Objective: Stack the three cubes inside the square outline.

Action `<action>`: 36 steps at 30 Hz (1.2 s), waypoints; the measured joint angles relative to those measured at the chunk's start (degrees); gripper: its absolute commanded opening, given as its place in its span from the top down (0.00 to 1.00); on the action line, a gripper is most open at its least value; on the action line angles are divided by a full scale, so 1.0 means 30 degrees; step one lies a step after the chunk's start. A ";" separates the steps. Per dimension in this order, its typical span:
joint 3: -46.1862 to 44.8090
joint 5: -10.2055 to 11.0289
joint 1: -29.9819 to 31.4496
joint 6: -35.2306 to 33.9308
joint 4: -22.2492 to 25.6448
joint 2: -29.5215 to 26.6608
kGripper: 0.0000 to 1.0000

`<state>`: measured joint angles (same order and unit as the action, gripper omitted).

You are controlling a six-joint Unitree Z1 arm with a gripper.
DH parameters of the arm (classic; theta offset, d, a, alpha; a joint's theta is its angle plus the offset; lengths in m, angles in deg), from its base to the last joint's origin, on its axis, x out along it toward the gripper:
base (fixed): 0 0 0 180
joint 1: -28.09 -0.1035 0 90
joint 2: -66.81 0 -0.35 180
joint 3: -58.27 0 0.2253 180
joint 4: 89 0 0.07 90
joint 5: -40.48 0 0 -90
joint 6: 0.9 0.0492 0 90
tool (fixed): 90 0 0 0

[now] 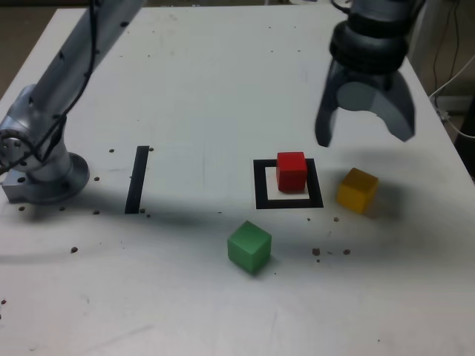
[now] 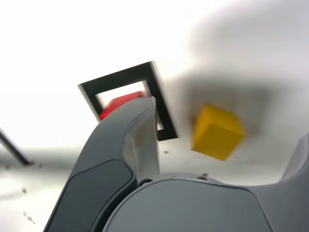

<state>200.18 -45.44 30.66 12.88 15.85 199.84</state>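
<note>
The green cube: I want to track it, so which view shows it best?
The exterior view does: the green cube is in full sight there, nothing covering it, on the tabletop nearer the camera than the square outline. The wrist view shows none of it.

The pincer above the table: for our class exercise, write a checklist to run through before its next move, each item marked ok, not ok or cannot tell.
1. Pincer open and holding nothing: ok.
2. Red cube on the table within the square outline: ok; it sits toward the far side of the frame in the exterior view.
3. Yellow cube between the fingers in the wrist view, ready to be approached: ok, as far as that view suggests.
4. Yellow cube's sides lined up with the fingers: not ok; it looks turned.
5. Green cube stacked: not ok; it lies on the table outside the outline.
6. Pincer's exact height above the yellow cube: cannot tell.
</note>
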 measured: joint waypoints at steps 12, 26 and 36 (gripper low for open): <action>0.0612 -0.0024 0.0504 0.1556 0.0129 0.0404 0.00; 0.0613 -0.0575 0.0986 0.2163 0.0128 0.1796 0.04; 0.1135 -0.1002 0.1389 0.1996 0.0166 0.2848 0.19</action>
<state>203.59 -48.45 34.82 18.87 16.34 208.38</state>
